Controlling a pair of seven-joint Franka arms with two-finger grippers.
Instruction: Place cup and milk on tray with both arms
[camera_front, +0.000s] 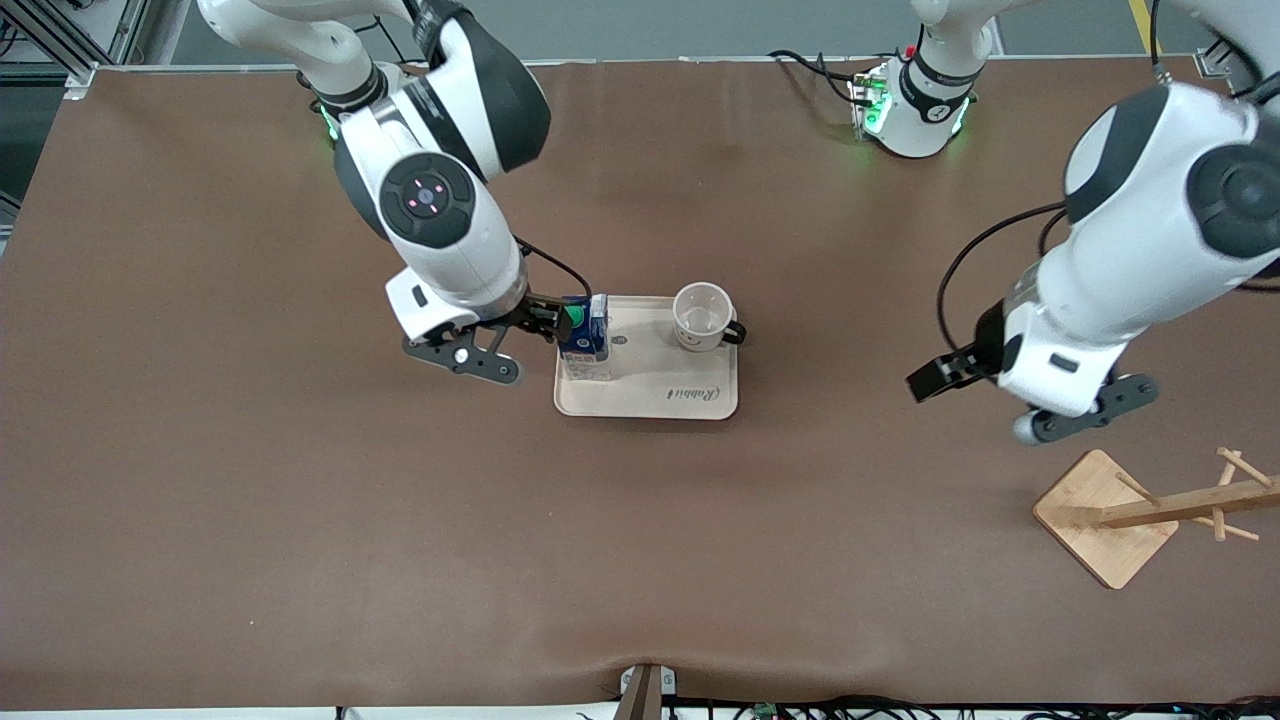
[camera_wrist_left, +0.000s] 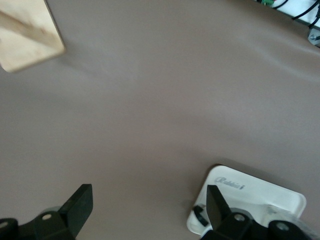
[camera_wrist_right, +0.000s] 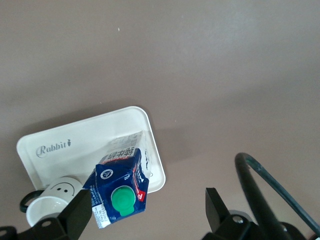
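The tray (camera_wrist_right: 75, 137) bears the cursive word "Rabbit" along one edge

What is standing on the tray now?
On the tray stand the cup and the milk, both upright. The milk hides part of the tray's surface.
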